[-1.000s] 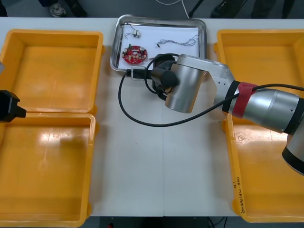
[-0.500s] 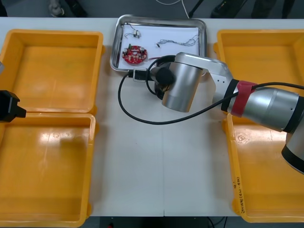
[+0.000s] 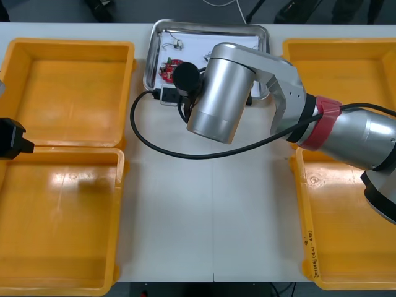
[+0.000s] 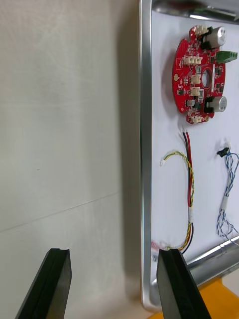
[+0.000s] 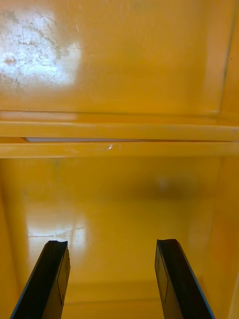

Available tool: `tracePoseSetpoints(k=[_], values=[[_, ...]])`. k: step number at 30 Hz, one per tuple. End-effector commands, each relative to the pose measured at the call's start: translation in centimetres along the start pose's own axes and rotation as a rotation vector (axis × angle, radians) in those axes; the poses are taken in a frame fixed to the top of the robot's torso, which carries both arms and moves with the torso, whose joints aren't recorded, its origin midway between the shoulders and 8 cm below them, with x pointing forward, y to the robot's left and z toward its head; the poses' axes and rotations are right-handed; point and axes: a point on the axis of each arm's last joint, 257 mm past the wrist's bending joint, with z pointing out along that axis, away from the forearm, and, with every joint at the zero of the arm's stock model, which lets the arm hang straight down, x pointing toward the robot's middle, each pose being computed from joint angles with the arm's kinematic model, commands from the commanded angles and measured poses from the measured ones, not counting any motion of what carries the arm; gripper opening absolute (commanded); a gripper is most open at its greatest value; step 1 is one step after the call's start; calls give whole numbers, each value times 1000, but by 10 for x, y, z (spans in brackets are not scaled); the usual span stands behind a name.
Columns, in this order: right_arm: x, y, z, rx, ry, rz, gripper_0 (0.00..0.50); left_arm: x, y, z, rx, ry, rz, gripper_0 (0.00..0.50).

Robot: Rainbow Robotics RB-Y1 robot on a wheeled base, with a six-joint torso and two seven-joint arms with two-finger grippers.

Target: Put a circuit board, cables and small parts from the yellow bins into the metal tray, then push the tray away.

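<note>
The metal tray (image 3: 210,26) lies at the table's far middle, white inside. It holds a round red circuit board (image 4: 201,75), a red and yellow cable (image 4: 189,199) and a twisted blue and white cable (image 4: 226,199). A small metal part (image 3: 174,43) lies near its far left corner. My right arm's wrist (image 3: 219,93) hangs over the tray's near edge and hides part of the board (image 3: 169,67). My right gripper (image 4: 112,284) is open and holds nothing. The tray rim (image 4: 145,149) runs between its fingers, close to one of them. My left gripper (image 5: 112,284) is open over the left yellow bins (image 5: 119,139).
Two yellow bins (image 3: 68,80) (image 3: 59,223) stand at the left and two (image 3: 346,68) (image 3: 346,235) at the right, with nothing seen inside. The arm's own black cable (image 3: 154,145) loops over the table between them. A bin corner (image 4: 199,306) lies near the tray's end.
My right arm has swung left and farther out, so its wrist now covers the tray's near edge and part of the board. The tray and my left arm have not moved.
</note>
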Motion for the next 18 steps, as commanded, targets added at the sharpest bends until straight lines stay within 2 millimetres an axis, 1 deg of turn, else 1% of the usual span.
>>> tracePoseSetpoints(k=[1,2,5,8,11,12,16,18], values=[[1,-7,-39,-3,-31,63,500,-1,17,-14,-49,-18,76,500],[3,-6,-43,-6,-31,71,500,-1,17,-14,-49,-18,76,500],[22,4,-62,-27,-7,141,500,-1,17,-14,-49,-18,76,500],[35,13,-75,-38,6,200,500,-1,17,-14,-49,-18,76,500],[57,22,-95,-38,28,283,500,-1,17,-14,-49,-18,76,500],[61,24,-99,-40,30,298,500,-1,17,-14,-49,-18,76,500],[92,33,-119,-30,50,418,500,-1,17,-14,-49,-18,76,500],[97,34,-126,-25,30,471,500,-1,17,-14,-49,-18,76,500]])
